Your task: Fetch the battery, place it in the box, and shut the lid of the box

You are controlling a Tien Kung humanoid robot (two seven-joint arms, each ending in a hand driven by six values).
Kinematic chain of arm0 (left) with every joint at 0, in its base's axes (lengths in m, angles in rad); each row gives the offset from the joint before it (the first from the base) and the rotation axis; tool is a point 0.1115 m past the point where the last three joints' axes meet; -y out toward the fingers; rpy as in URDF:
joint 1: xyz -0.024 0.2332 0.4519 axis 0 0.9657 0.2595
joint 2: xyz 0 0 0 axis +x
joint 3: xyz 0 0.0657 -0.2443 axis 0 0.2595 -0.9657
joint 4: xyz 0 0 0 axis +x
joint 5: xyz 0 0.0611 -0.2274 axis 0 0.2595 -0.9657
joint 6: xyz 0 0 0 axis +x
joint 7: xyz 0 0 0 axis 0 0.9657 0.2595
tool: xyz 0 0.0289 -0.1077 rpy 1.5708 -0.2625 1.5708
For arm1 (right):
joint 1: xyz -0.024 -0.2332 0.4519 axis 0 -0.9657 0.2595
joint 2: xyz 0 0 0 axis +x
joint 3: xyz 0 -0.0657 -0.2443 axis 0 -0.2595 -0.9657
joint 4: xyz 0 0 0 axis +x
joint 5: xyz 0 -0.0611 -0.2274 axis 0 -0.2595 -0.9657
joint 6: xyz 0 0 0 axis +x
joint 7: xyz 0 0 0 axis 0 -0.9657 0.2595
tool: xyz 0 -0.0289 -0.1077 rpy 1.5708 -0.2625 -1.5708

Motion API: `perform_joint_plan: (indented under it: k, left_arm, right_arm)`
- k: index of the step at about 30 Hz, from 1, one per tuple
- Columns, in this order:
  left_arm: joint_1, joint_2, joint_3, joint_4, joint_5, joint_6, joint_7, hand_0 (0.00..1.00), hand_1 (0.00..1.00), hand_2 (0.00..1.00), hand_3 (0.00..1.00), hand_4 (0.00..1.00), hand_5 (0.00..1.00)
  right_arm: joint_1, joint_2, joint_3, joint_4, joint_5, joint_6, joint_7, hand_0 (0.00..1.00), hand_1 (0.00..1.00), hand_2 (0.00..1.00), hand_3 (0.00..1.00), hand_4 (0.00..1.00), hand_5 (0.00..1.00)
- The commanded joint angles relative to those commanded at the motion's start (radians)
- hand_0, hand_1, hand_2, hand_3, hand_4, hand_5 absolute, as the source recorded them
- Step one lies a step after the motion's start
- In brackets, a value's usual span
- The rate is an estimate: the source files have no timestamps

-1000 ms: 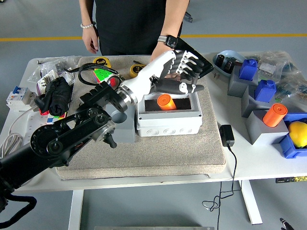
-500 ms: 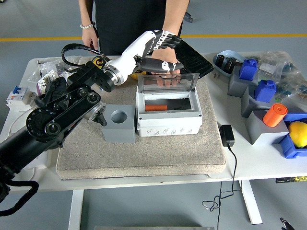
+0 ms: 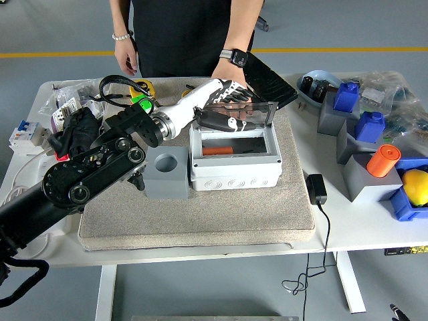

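Lowered since before, the left hand [image 3: 231, 110] is at the raised, still open lid [image 3: 257, 114], thumb in front and fingers behind, at the box's [image 3: 234, 170] twelve o'clock; battery [image 3: 217, 150] inside.

No text, label, brand, number or sign can be read anywhere. The yellow tape measure [image 3: 142, 87] just left of the left hand [image 3: 224, 107] has a dark round face, but whatever is printed there is too small to make out. The packets [image 3: 73, 97] farther left on the worktop [image 3: 348, 221] show only blurred print.
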State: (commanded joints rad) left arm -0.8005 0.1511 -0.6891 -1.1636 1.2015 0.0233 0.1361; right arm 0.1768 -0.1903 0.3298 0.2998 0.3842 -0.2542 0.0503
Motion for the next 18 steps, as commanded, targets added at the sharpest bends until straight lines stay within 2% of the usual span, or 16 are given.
perform_joint_plan:
  k: [11, 18]
  left_arm:
    - [0.055, 0.032, 0.001, -0.115, -0.004, -0.008, 0.030, 0.694, 0.641, 0.634, 0.646, 0.991, 0.274]
    - [0.074, 0.033, 0.020, -0.125, -0.015, -0.009, 0.035, 0.690, 0.638, 0.631, 0.643, 0.986, 0.279]
  right_arm:
    - [-0.003, 0.000, 0.007, 0.002, -0.006, -0.001, 0.003, 0.655, 0.635, 0.637, 0.535, 0.880, 0.432]
    - [-0.003, 0.000, 0.006, 0.002, -0.006, -0.001, 0.002, 0.656, 0.636, 0.637, 0.535, 0.880, 0.432]
